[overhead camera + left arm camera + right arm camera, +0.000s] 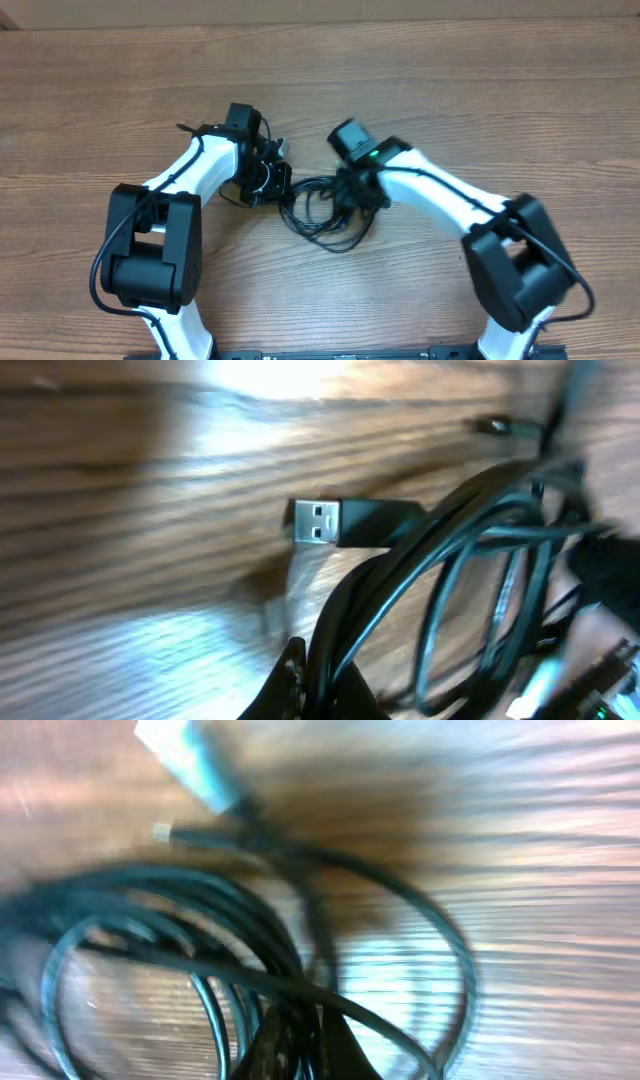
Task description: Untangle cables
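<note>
the cables (322,218) are seen bunched in loose, overlapping loops near the middle of the wooden bench (480,90), between the two arms. the left tool (272,182) is placed at the left edge of the bunch and the right tool (352,192) at its upper right edge, so the tangle is flanked on both sides.

in the left wrist view, several black strands are gathered and run down between the fingers (283,695) at the bottom of the frame. the left tool is closed down on them. a usb plug (330,522) is laid flat on the wood just beside the loops, its metal end turned to the left.

the right wrist view is blurred. there the loops are spread over the bench, and several strands are bundled at the fingers (348,1058) at the bottom edge. the right tool is clamped tight on those strands. a pale, smeared connector (190,765) is seen at the top left, with a small plug tip (160,832) just below it. their kind cannot be told, nor can the number of separate cords in the bunch.
</note>
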Robot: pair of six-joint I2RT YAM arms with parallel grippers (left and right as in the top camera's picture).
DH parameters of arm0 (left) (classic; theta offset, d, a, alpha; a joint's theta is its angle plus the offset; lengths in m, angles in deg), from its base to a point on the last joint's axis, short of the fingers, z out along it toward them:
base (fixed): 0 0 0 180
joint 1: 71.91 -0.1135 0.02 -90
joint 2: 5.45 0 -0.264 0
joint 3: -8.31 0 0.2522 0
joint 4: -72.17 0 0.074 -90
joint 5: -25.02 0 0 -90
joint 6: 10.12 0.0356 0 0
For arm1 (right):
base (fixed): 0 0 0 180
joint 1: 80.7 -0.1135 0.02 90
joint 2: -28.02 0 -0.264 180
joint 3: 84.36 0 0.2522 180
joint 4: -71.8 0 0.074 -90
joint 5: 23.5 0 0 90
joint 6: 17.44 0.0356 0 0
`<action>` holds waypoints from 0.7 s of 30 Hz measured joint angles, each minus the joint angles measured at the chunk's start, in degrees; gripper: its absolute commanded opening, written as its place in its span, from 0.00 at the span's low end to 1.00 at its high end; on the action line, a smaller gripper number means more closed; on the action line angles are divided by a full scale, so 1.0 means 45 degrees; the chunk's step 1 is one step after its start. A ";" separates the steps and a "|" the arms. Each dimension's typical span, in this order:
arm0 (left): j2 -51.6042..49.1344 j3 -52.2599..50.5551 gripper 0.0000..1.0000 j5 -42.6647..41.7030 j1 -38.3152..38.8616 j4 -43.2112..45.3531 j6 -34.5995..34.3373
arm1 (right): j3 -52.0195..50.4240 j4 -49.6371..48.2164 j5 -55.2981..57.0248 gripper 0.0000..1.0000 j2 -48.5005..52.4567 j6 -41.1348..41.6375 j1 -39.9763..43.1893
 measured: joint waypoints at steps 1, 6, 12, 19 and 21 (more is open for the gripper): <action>0.0000 0.0010 0.04 -0.0049 0.0058 -0.0058 0.0000 | 0.0078 0.0189 -0.0024 0.04 -0.0185 0.0257 0.0311; 0.0000 0.0073 0.04 0.0597 0.0034 -0.0384 -0.0029 | 0.0068 0.1438 0.0758 0.04 -0.0393 0.0952 0.1982; 0.0005 0.0073 0.04 0.1851 -0.0452 -0.0461 -0.0403 | -0.0117 0.2244 0.2516 0.04 -0.0389 0.1409 0.3993; 0.0010 0.0073 0.04 0.2113 -0.0427 -0.0447 -0.0447 | -0.0117 0.1229 -0.0568 0.27 -0.0389 -0.1175 0.3925; 0.0010 0.0073 0.04 0.2118 -0.0427 -0.0403 -0.0447 | -0.0117 0.1098 -0.2516 0.35 -0.0389 -0.2948 0.3531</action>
